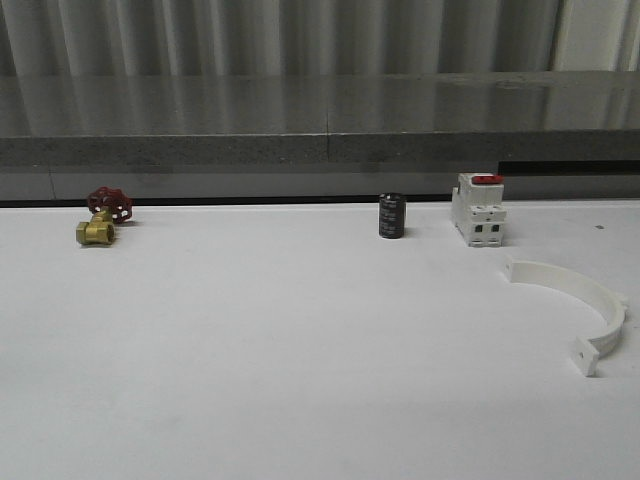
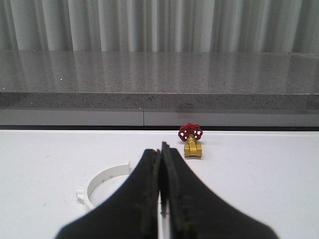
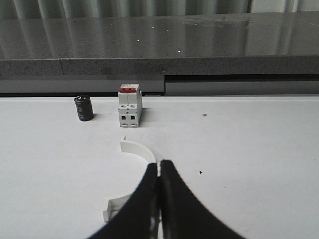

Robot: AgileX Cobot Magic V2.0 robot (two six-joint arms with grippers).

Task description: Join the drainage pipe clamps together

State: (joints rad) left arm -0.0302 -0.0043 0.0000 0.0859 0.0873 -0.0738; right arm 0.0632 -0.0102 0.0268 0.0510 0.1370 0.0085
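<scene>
Two clamp halves (image 1: 580, 312) (image 2: 102, 186) lie apart on the white table (image 1: 300, 350)

White table (image 1: 300, 380), 2 white clamp halves (image 1: 585, 305) (image 2: 102, 186). At 10 o'clock, brass-yellow valve (image 1: 98, 228) with dark red handwheel. Black capacitor (image 1: 391, 216). White switch (image 1: 478, 211), red top. Black grippers (image 2: 160, 154) (image 3: 159, 172). Speckled grey ledge (image 1: 320, 115).

The white desk (image 1: 300, 350) is lying open centrally; a black cylinder (image 1: 391, 216) and a white red-topped switch (image 1: 478, 210) are standing at the back, right of centre.
</scene>
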